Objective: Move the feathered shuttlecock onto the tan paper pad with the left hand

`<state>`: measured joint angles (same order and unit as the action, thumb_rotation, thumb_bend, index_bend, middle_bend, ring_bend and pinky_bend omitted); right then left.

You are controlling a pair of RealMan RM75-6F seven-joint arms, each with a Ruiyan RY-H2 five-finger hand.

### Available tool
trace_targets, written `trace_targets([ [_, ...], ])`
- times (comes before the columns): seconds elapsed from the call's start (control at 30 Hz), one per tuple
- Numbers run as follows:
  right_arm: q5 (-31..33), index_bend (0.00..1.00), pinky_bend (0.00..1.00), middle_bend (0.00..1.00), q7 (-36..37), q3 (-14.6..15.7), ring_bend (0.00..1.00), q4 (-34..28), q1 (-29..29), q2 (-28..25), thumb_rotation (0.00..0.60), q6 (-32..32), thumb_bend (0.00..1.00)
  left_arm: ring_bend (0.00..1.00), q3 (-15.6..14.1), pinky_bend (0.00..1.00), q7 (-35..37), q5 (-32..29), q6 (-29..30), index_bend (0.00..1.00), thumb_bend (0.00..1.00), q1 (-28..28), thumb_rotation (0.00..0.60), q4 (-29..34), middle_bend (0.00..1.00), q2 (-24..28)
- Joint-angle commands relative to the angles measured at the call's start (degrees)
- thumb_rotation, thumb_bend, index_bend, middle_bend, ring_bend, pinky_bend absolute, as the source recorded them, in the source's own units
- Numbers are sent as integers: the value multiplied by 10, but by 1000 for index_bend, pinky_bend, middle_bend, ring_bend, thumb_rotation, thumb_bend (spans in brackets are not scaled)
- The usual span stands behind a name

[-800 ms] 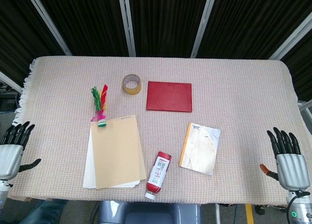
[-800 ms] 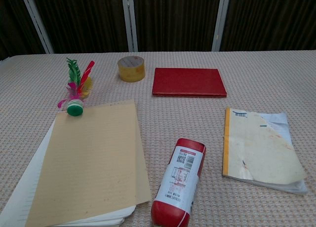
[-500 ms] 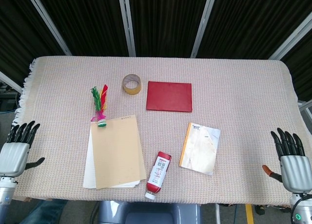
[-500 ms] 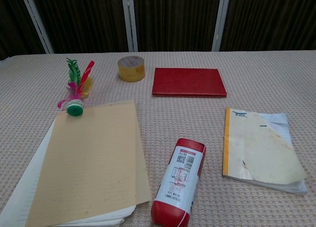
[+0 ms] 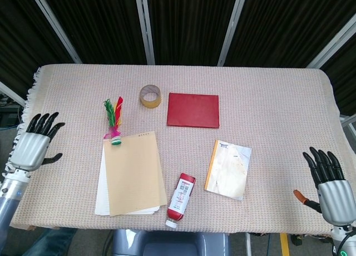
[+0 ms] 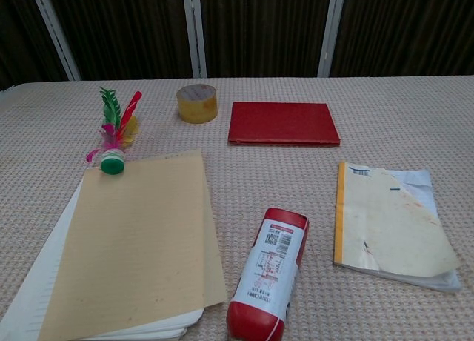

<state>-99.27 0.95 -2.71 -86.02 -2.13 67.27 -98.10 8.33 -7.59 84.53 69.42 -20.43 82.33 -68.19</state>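
Observation:
The feathered shuttlecock (image 5: 113, 122) (image 6: 115, 136) lies on the cloth with its green base touching the far left corner of the tan paper pad (image 5: 133, 172) (image 6: 137, 241); its green, red and pink feathers point away from me. My left hand (image 5: 34, 146) hovers over the table's left edge, fingers spread and empty, well left of the shuttlecock. Near the front right corner my right hand (image 5: 328, 182) is also spread with nothing in it. Neither hand shows in the chest view.
A tape roll (image 5: 150, 96) and a red book (image 5: 193, 110) lie beyond the pad. A red bottle (image 5: 180, 199) lies at the front, right of the pad. A worn notebook (image 5: 228, 168) sits further right.
My left hand has moved forward and inward along the table's left side, nearer the shuttlecock. The right hand shifted slightly. Objects are unmoved.

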Motion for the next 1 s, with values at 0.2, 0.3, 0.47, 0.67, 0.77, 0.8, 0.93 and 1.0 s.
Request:
trace_targets([
  [0.2,-3,0,0,0,31,-11,0,39,-7,20,600,-19,49,0,28,0,-1,-13,-80,240,191,-99,600,-153,0,-76],
  [0.3,-1,0,0,0,22,-11,0,41,-8,23,600,-16,49,0,28,0,9,-4,-95,271,199,-127,600,-189,0,-104],
  [0.47,1,0,0,0,24,-9,0,39,-9,22,600,-11,48,0,25,0,6,14,-106,255,212,-170,600,-246,0,-151],
  [0.67,12,0,0,0,11,-20,0,44,-6,28,600,-23,48,0,15,0,20,29,-133,263,212,-215,600,-280,0,-191],
  [0.77,15,0,0,0,15,-21,0,49,-5,29,600,-27,48,0,10,0,3,24,-147,256,211,-224,600,-287,0,-199],
  [0.8,16,0,0,0,16,-22,0,50,-5,30,600,-28,49,0,8,0,-1,22,-155,258,211,-228,600,-289,0,-199],
  [0.93,21,0,0,0,13,-24,0,50,-4,31,600,-28,49,0,1,0,-2,14,-182,260,215,-243,600,-313,0,-207],
  [1.0,22,0,0,0,10,-25,0,51,-3,32,600,-29,49,0,-1,0,0,11,-189,273,215,-246,600,-330,0,-215],
])
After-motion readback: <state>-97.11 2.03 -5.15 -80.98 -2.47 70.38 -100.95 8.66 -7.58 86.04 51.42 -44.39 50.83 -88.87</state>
